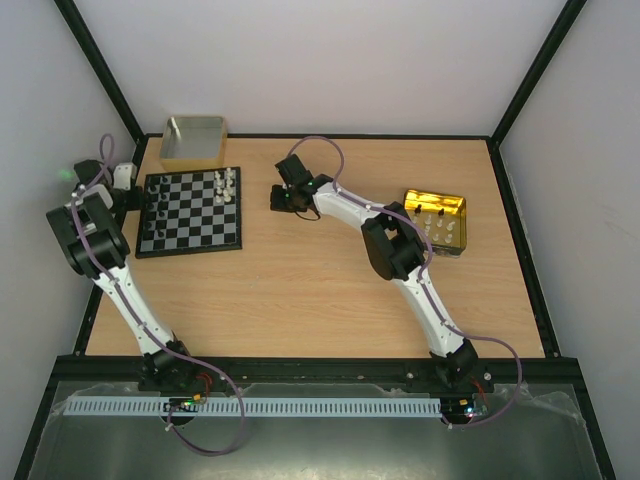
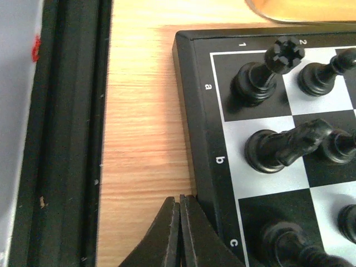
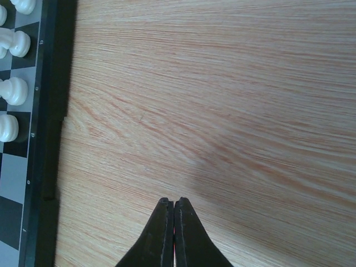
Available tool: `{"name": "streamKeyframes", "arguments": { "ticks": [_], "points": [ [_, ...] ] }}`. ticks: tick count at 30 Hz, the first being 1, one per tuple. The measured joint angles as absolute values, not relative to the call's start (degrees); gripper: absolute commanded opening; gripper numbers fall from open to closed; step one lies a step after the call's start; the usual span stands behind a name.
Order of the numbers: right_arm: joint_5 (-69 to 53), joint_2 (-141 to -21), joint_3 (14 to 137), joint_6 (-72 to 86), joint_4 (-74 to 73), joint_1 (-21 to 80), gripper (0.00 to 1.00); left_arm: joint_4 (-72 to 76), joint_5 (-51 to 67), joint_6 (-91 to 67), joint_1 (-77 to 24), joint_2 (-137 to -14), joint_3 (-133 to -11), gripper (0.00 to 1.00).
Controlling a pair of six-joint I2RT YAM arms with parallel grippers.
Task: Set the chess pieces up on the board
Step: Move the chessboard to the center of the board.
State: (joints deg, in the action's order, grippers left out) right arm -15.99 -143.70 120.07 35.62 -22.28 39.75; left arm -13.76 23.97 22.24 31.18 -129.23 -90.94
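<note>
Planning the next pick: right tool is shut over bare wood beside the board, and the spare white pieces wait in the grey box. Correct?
No: the spare white pieces wait in the gold tin, not the grey box, as the top external view shows. The right tool is shut over bare wood beside the board.

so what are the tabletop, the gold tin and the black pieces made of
Tabletop: wood or wood-look laminate, matt, streaky tan grain. Gold tin: probably metal, mirror-bright glare. Black pieces: likely plastic, smooth with soft highlights.
</note>
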Motion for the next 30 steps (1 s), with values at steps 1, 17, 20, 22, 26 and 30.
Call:
{"name": "streamKeyframes", "arguments": {
  "ticks": [1,17,20,22,26,30],
  "points": [
    [-16.08,-143.74,120.07,35.62,-22.26,39.75,0.02,-13.78,23.90,22.00,30.76,-129.25,-90.98,0.02],
    [-17.89,-144.05,120.07,36.58,-21.43,39.75,0.02,-11.84,26.59,20.34,29.08,-128.86,-88.82,0.03],
    [-18.15,-144.14,120.07,36.93,-21.10,39.75,0.02,-10.74,27.22,20.36,28.69,-127.96,-86.94,0.02],
    [-18.33,-144.14,120.07,37.15,-20.86,39.75,0.02,-10.48,27.44,20.36,28.27,-127.66,-86.37,0.02],
    [-18.61,-144.16,120.07,37.65,-20.21,39.75,0.02,-10.52,28.05,20.32,27.14,-127.37,-85.91,0.02],
    [-18.87,-144.16,120.07,37.82,-20.12,39.75,0.02,-11.07,28.64,20.34,26.09,-127.15,-85.73,0.03]
  ]
}}
